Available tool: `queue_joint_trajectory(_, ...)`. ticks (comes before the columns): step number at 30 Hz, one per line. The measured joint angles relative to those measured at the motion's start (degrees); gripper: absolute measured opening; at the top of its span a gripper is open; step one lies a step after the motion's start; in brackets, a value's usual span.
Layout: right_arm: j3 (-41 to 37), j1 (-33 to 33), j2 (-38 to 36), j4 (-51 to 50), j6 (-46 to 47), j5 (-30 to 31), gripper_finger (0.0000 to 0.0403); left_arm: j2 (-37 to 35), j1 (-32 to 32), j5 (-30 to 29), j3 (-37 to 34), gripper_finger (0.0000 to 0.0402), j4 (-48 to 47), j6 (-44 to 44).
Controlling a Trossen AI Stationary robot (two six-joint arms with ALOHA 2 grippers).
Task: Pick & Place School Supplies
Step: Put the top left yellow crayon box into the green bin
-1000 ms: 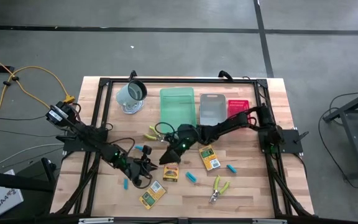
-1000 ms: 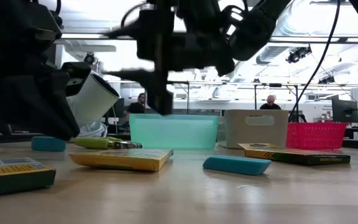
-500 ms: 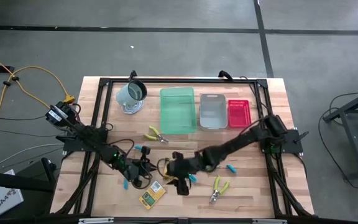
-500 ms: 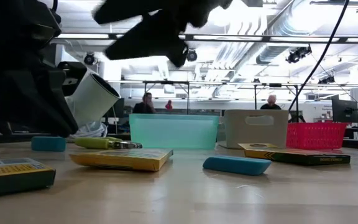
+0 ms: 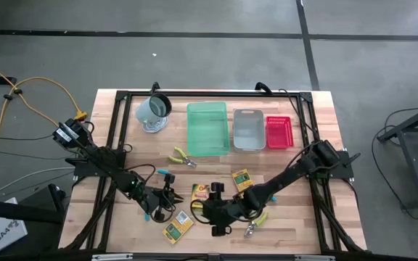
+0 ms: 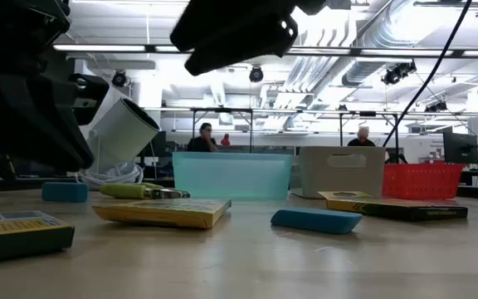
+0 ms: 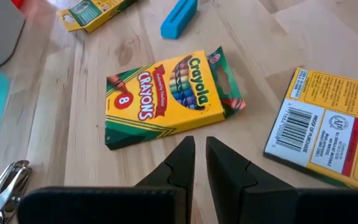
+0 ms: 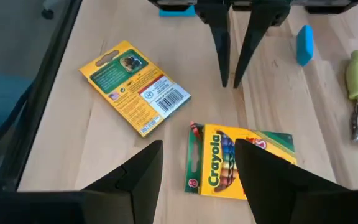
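My right gripper (image 8: pixel 197 167) (image 5: pixel 213 215) is open and hovers above the table's near middle. Its fingers are still above a yellow Crayola crayon box (image 8: pixel 238 163) (image 5: pixel 200 192) lying flat, without touching it. My left gripper (image 7: pixel 200 148) (image 5: pixel 167 197) is shut, left of that box and pointing at it. A second box (image 8: pixel 135 87) (image 5: pixel 178 227) lies nearer the near edge, and a third (image 5: pixel 243 180) lies to the right. One yellow-green pliers (image 5: pixel 181 156) lies near the green tray, the other (image 5: pixel 255 221) under my right arm. Blue pieces (image 5: pixel 163 172) (image 5: pixel 146 215) (image 8: pixel 304 43) lie scattered.
At the far edge stand a tipped metal mug (image 5: pixel 153 111), a green tray (image 5: pixel 207 129), a grey tray (image 5: pixel 247 127) and a red basket (image 5: pixel 279 132). A black frame (image 5: pixel 122 98) borders the table. People show in the room behind (image 6: pixel 207 137).
My right gripper has swung from the table's middle, near the green tray, toward the near edge, and now hangs over the crayon box there. The boxes, pliers and blue pieces have stayed where they lay.
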Motion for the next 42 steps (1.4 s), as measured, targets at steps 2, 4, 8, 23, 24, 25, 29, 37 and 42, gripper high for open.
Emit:
queue_joint_trajectory(2, -0.07, 0.17, 1.3, -0.55, 0.52, -0.27, 0.0183, 0.0, -0.02, 0.0, 0.0, 0.0036, 0.12, -0.07)
queue_joint_trajectory(4, -0.17, 0.24, 2.83, -0.15, 0.57, -0.94, 0.0172, 0.0, -0.01, 0.0, 0.0, 0.0036, 0.31, -0.09)
queue_joint_trajectory(8, -0.15, 0.24, 4.02, 0.15, 0.59, -3.02, 0.0148, 0.0, 0.0, 0.02, 0.0, 0.0036, 0.57, -0.09)
queue_joint_trajectory(23, -0.05, 1.04, 7.83, 2.35, -0.99, -5.14, 0.0106, 0.0, 0.0, 0.07, 0.0, 0.0036, 1.13, -0.04)
queue_joint_trajectory(24, -0.16, 0.95, 7.96, 2.45, -0.96, -4.81, 0.0106, 0.0, 0.0, 0.07, 0.02, 0.0036, 1.12, -0.13)
queue_joint_trajectory(25, -0.05, 0.73, 8.36, 3.14, -0.81, -4.89, 0.0106, 0.0, 0.02, 0.07, 0.02, 0.0036, 1.1, -0.26)
queue_joint_trajectory(29, -0.13, 0.44, 8.57, 2.73, -1.07, -3.71, 0.0106, 0.0, 0.0, 0.11, 0.02, 0.0036, 1.38, -0.35)
queue_joint_trajectory(37, -0.08, 0.07, 8.57, 2.53, -2.08, -3.38, 0.0105, 0.0, 0.0, 0.09, 0.02, 0.0036, 1.5, -0.22)
queue_joint_trajectory(42, -0.06, 0.04, 9.04, 2.66, -2.08, -3.16, 0.0105, 0.0, 0.0, 0.09, 0.02, 0.0036, 1.49, -0.26)
